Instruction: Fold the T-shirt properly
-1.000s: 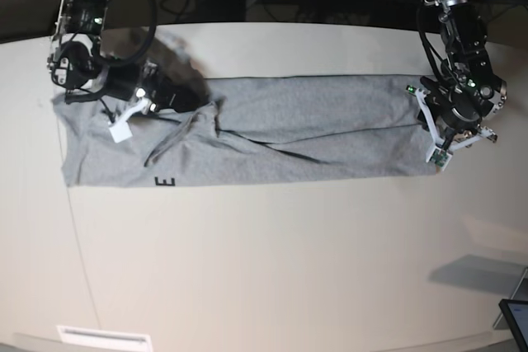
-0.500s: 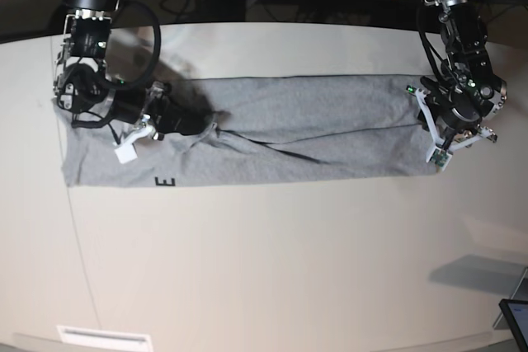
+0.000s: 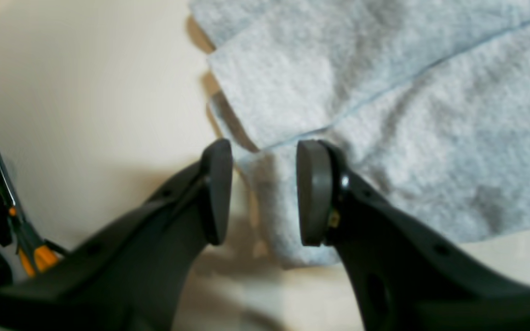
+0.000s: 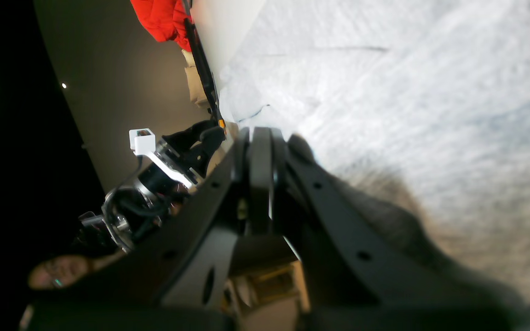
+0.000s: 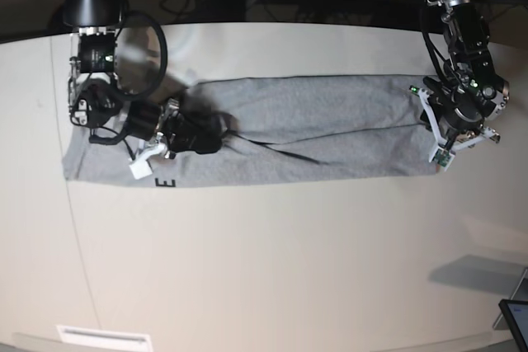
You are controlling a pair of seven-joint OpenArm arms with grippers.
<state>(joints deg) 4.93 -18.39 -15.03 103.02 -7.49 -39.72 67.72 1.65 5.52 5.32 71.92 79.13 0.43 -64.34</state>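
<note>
since the earlier base frames the right gripper [image 5: 213,133] has travelled from the collar end, at about 9 o'clock of the cloth, in toward the middle, dragging a fold of fabric with it; the loose flap that lay open there is now pulled flat under the arm. its jaws are pressed together, and the right wrist view shows grey knit bunched beside them, though whether cloth is actually pinched between them cannot be told. the left gripper [image 3: 260,193] has hardly shifted: it sits at the hem end, near 3 o'clock, jaws spread, hovering well above a layered corner of the hem.

the t-shirt [image 5: 330,133] lies as a long narrow band across the table [image 5: 264,269], a bit of black lettering [image 5: 165,182] peeking at its 7 o'clock edge. it looks light, limp and soft, likely to slide and wrinkle rather than hold a crease, so it is probably best taken at doubled edges or corners, where the layers give something to bite.
</note>
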